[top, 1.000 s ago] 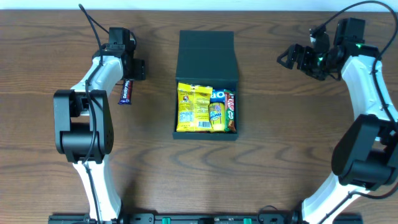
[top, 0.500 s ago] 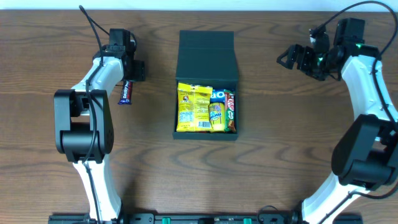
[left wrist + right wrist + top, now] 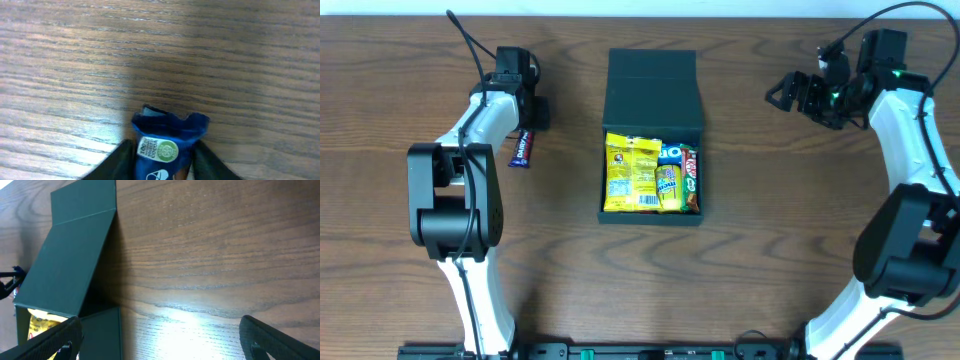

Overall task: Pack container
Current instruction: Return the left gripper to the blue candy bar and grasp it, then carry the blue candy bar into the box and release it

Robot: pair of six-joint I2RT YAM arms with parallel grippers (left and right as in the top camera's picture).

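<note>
The dark teal container (image 3: pixel 650 221) lies open at the table's middle, its flap lid (image 3: pixel 651 88) folded back. Inside are a yellow packet (image 3: pixel 632 172), a blue packet (image 3: pixel 668 178) and a red-green bar (image 3: pixel 691 176). A blue chocolate bar (image 3: pixel 523 150) lies on the table left of the container. My left gripper (image 3: pixel 527 126) is at its far end. In the left wrist view its fingers (image 3: pixel 164 161) press both sides of the blue wrapper (image 3: pixel 167 127). My right gripper (image 3: pixel 790 92) is open and empty, up at the far right. In the right wrist view the fingers (image 3: pixel 160 335) are spread wide, and the lid (image 3: pixel 70 260) shows to their left.
The wooden table (image 3: pixel 790 230) has bare wood around the container on all sides. The arm bases stand at the near left (image 3: pixel 450 210) and near right (image 3: pixel 910 250). A black cable (image 3: pixel 470 40) runs above the left arm.
The left gripper's jaws look slightly narrower around the blue bar. The right arm and the container have not moved.
</note>
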